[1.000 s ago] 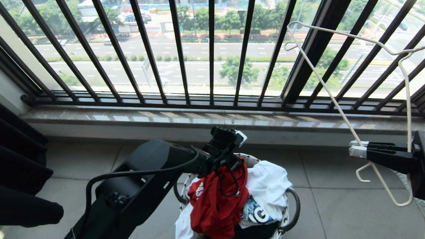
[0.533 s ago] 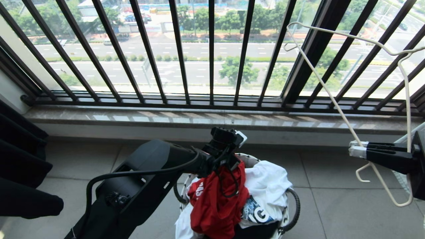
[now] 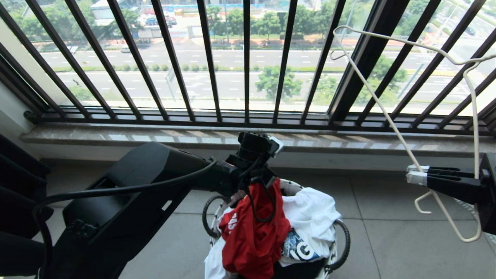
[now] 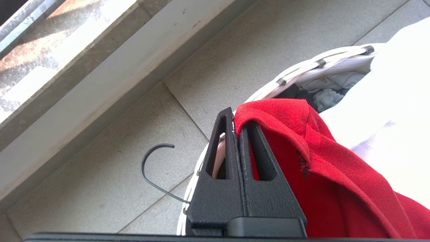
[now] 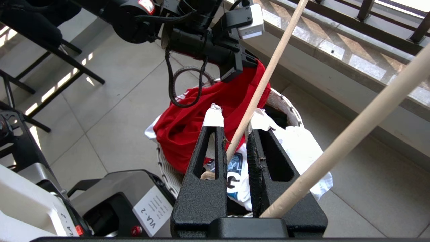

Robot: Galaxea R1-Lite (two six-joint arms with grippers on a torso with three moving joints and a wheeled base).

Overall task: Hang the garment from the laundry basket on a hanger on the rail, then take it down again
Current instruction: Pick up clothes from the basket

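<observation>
The left gripper (image 3: 267, 185) hangs over the far rim of the basket (image 3: 341, 248), its fingers (image 4: 231, 141) pressed together on a fold of the red shirt (image 3: 252, 240). In the left wrist view the red cloth comes out from between the fingertips and drapes down one side of them, with the basket's pale rim just behind. Below the pinch the shirt is pulled up into a peak; the rest of it trails down over the near side of the basket, part of its white print showing on the left edge. Beside it in the basket lies a white garment (image 3: 314, 217) with a blue-and-white print, spilling over the right rim, and something dark sits underneath. The basket stands on the grey tiled floor (image 3: 407, 248) in front of a stone sill (image 3: 155, 137) and a dark railing (image 3: 209, 58) of vertical bars, with a road and trees beyond. At the right edge of the head view the right gripper (image 3: 416, 173) is held level, well apart from the basket, its fingers (image 5: 215, 134) closed on the lower bar of a whitish hanger (image 3: 387, 112). The hanger stands up and slants above the gripper, its hook lost near the right edge, one small end hook curling just under the fingers. A dark garment (image 3: 23, 193) hangs at the far left.
</observation>
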